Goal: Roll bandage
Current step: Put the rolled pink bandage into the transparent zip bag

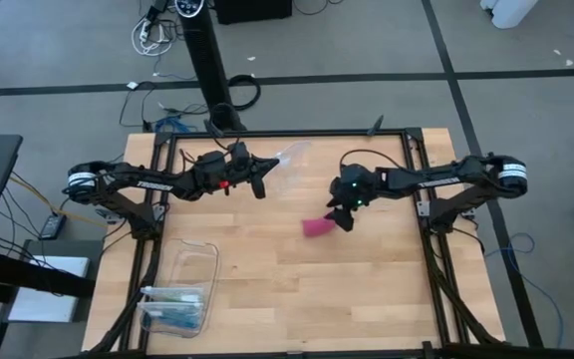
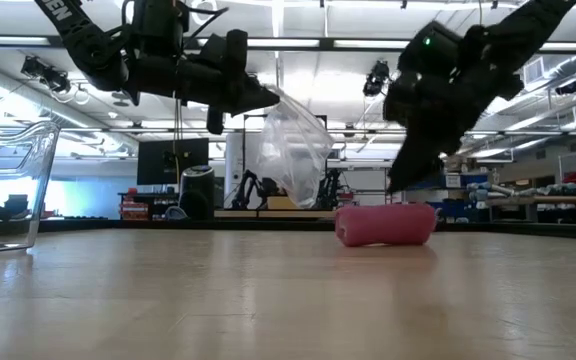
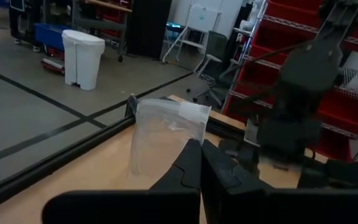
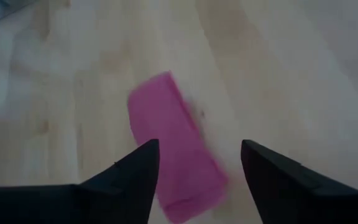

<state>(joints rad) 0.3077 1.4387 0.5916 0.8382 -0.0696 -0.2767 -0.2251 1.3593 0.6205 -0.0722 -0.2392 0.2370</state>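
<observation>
High view: right tool gapes over bandage on wooden table; left tool pinches bag.

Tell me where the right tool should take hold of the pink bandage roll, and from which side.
Grip the bandage across its narrow middle, coming from above. It lies flat on the table as a short roll, free on all sides. The right tool is open above it, its fingers on either side of the roll, so lowering and closing should probably suffice.
</observation>
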